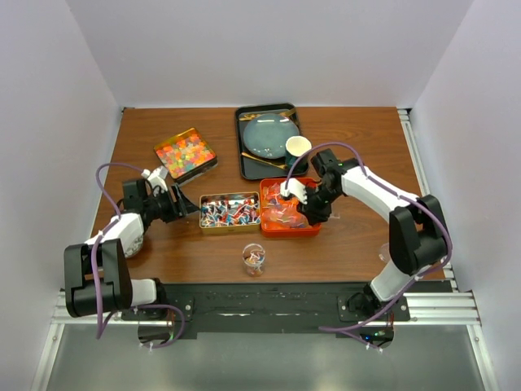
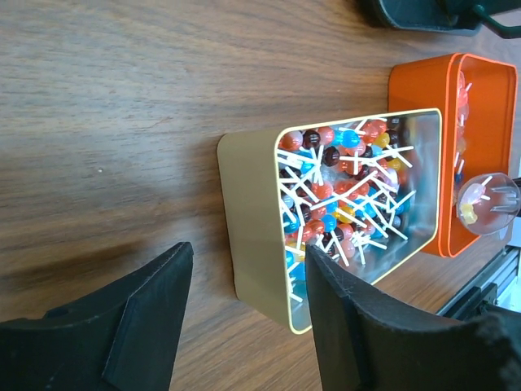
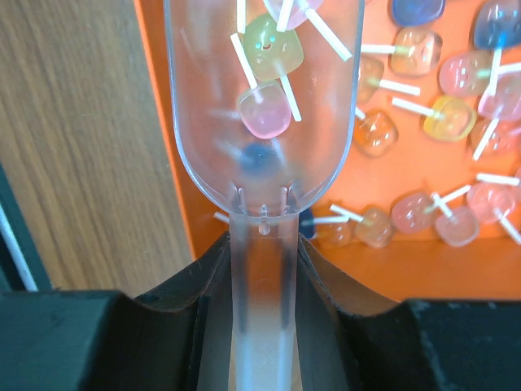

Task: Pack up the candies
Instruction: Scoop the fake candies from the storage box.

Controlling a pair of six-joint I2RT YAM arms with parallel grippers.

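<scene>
While the right end effector [image 3: 262, 252] is clenching the scoop [image 3: 260, 163] by its six-o'clock handle, the candies [image 3: 264, 112] inside are looking light and slippery.

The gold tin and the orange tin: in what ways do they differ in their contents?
The gold tin is heaped with round opaque lollipops, red, blue and brown; the orange tin holds squarish translucent sweets, spread thinly so its floor shows. The right gripper holds a clear scoop over the orange tin's edge; the open left gripper stands beside the gold tin. Both are open rectangular tins whose candies have white sticks.
</scene>
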